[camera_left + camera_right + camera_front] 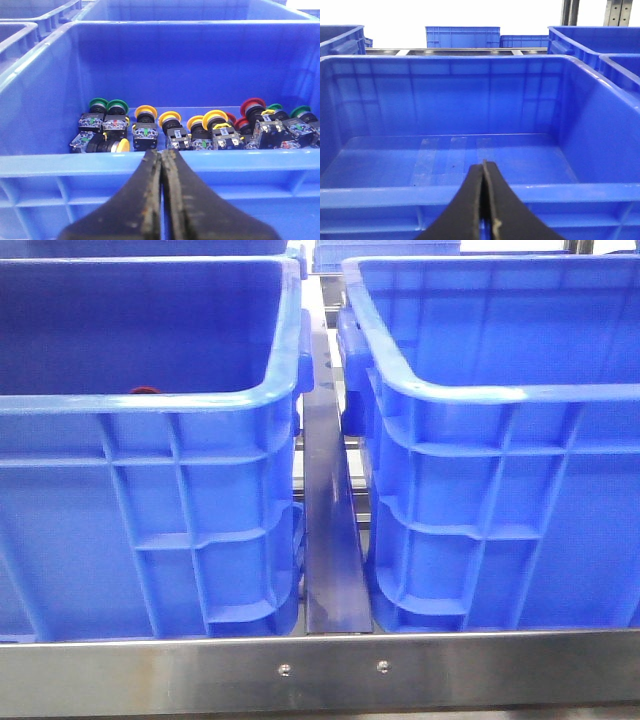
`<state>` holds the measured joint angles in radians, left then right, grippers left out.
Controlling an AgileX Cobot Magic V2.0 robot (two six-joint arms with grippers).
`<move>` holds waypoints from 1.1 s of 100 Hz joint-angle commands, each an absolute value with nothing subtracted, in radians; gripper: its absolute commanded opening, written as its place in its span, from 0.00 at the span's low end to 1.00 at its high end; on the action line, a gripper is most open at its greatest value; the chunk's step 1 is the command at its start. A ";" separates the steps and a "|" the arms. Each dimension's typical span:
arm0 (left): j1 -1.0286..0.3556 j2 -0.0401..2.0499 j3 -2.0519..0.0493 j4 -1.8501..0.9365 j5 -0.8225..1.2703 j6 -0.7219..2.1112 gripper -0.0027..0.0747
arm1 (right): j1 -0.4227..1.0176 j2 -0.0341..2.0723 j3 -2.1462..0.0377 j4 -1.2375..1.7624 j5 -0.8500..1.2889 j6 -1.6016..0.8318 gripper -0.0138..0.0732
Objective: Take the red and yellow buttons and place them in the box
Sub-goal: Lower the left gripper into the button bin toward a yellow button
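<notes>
**Desk:** Across the steel surface [320,670], what stands where?

**Photographer:** Two big blue crates side by side, a narrow metal strip [335,540] between them. The left crate [150,540] holds the stock; the right crate [500,540], which I take for the box, shows a bare floor in the right wrist view.

**Desk:** So nothing delivered?

**Photographer:** None that I can see; the job looks unstarted. The buttons [200,130] lie in a row along the left crate's floor: yellow caps [215,119] in the middle, red caps [252,106] toward one end, green ones [107,105] mixed in that should stay.

**Desk:** And the arms?

**Photographer:** The left gripper [161,165] hangs outside the near wall of the stock crate, fingers pressed together, holding nothing. The right gripper [484,172] is likewise closed and empty before the bare crate. Every red and yellow button is left to move.
</notes>
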<state>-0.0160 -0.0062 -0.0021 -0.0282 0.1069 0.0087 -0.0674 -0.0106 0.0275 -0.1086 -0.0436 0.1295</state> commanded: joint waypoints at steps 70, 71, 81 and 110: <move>-0.014 -0.033 -0.010 -0.008 -0.060 0.000 0.01 | -0.072 -0.030 0.033 -0.123 -0.120 0.126 0.08; -0.014 -0.033 -0.012 -0.008 -0.057 0.000 0.01 | -0.072 -0.030 0.033 -0.123 -0.120 0.126 0.08; -0.014 -0.031 -0.063 -0.010 0.016 0.000 0.01 | -0.072 -0.030 0.033 -0.123 -0.120 0.126 0.08; -0.014 0.086 -0.298 -0.009 0.285 0.000 0.01 | -0.072 -0.030 0.033 -0.123 -0.121 0.126 0.08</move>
